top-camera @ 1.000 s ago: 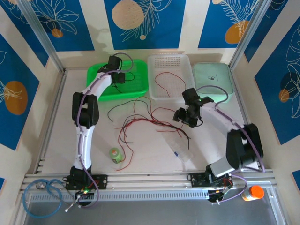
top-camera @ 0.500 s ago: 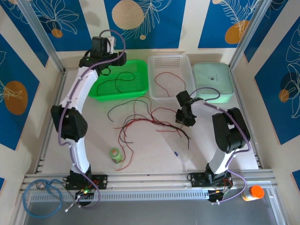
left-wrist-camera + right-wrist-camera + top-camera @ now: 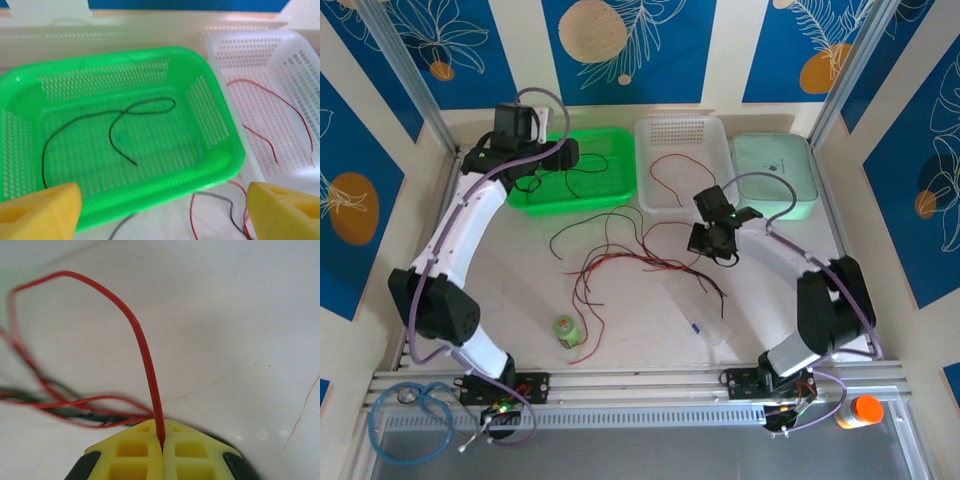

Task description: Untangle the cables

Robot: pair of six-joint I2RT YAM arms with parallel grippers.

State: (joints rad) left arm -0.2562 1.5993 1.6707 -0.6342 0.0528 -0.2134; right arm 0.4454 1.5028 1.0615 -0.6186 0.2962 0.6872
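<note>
Bright, even light, soft faint shadows on the table (image 3: 630,340). Left wrist view is hazy, the fingers (image 3: 40,207) blurred. Right wrist view: red cable (image 3: 144,355) sharp, the strands (image 3: 60,407) behind it smeared.

Your cables (image 3: 630,262) lie in a loose red-and-black tangle mid-table. One black wire (image 3: 111,135) curls inside the green basket (image 3: 234,150), and one red wire (image 3: 272,92) lies in the white basket (image 3: 300,55). A red strand (image 3: 145,355) arches up, pinched in the right gripper (image 3: 162,442).
</note>
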